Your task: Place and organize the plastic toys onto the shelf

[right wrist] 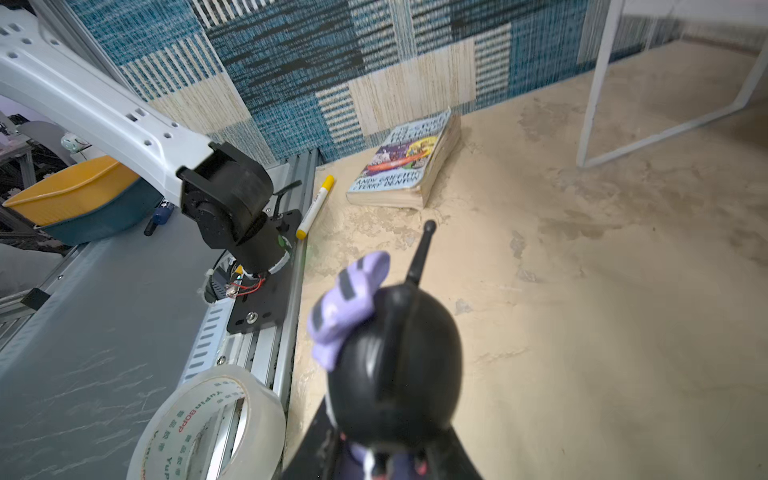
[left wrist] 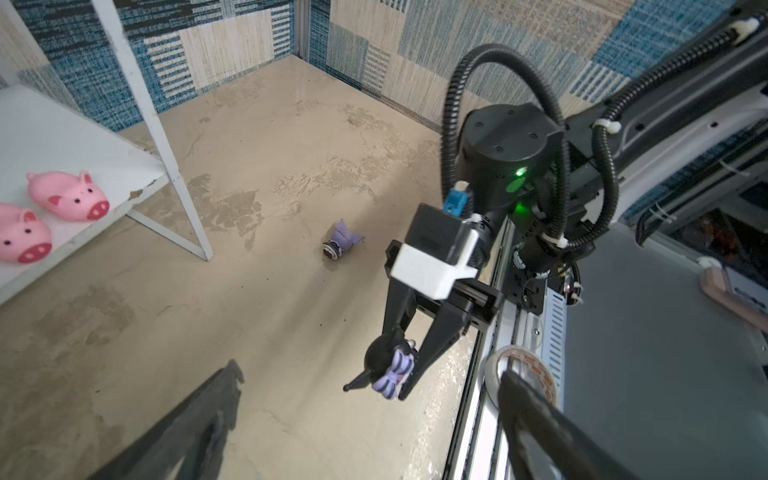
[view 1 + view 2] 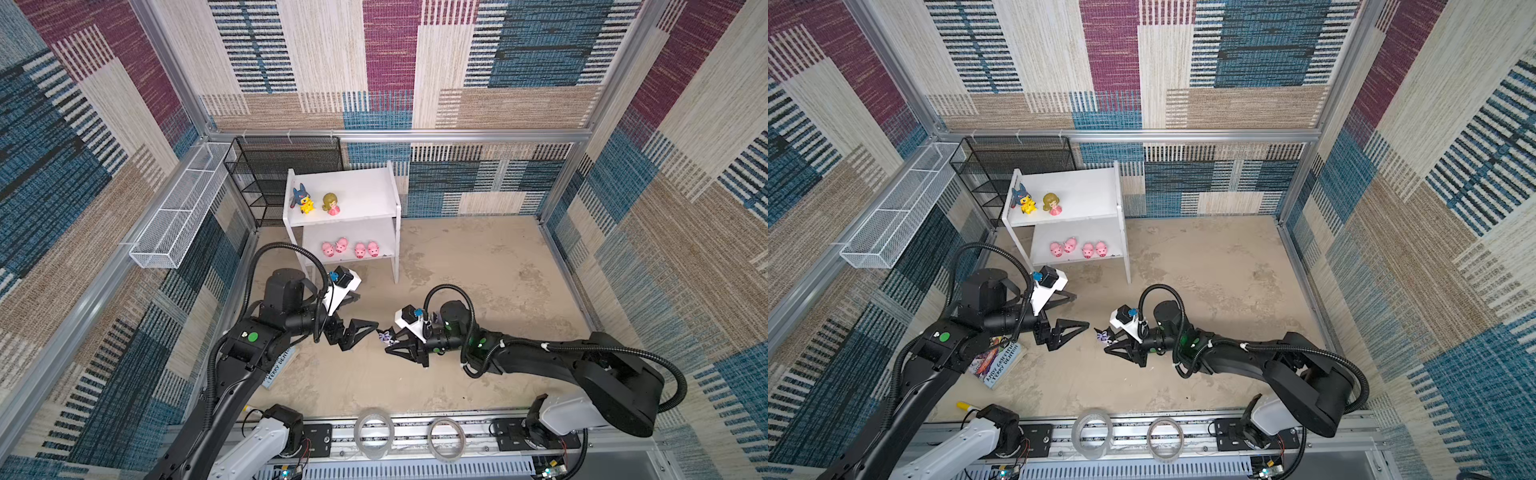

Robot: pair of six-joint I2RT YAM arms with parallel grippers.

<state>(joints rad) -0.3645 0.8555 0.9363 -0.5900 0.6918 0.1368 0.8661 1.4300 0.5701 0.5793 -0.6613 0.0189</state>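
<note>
One black-and-purple toy (image 3: 386, 336) sits grasped in the right claw (image 3: 391, 341), with the shelf (image 3: 361, 191) far leftward, nearer the released left claw (image 3: 368, 311).

Patchwork woven walls (image 3: 374, 62) in blue, maroon, beige; mottled tan floor (image 3: 478, 270)

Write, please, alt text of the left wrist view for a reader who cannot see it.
The right gripper is shut on a black-and-purple toy figure above the beige floor, facing the left gripper, whose fingers stand wide open. A second purple toy lies on the floor, and two pink pigs sit on the white shelf.
</note>
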